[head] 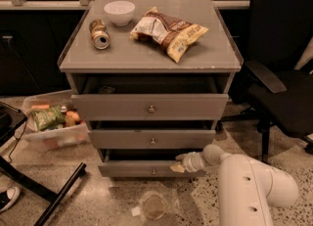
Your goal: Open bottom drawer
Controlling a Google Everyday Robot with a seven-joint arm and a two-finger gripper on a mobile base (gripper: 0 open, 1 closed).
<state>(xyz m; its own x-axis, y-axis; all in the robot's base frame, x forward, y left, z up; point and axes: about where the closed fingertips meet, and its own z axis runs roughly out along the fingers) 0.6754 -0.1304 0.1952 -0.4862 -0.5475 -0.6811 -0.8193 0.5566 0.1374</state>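
We are looking at the grey cabinet [146, 56] from the front and a little from above. The bottom drawer [127, 169] is sitting lowest of the three, close over the floor. It is standing slightly out, with a dark gap showing above its front. The gripper [178, 164] is resting at the top edge of this front, just to the right of the small round knob [153, 172] and apart from it. It is coming in on the white arm [249, 186] from the lower right. The gripper is spread (its tip is lying against the dark gap). The middle drawer [122, 139] and the uppermost drawer [117, 106] are also standing out. On the cabinet top a white bowl [120, 12], a can [100, 34] on its side and a snack bag [168, 30] are lying.
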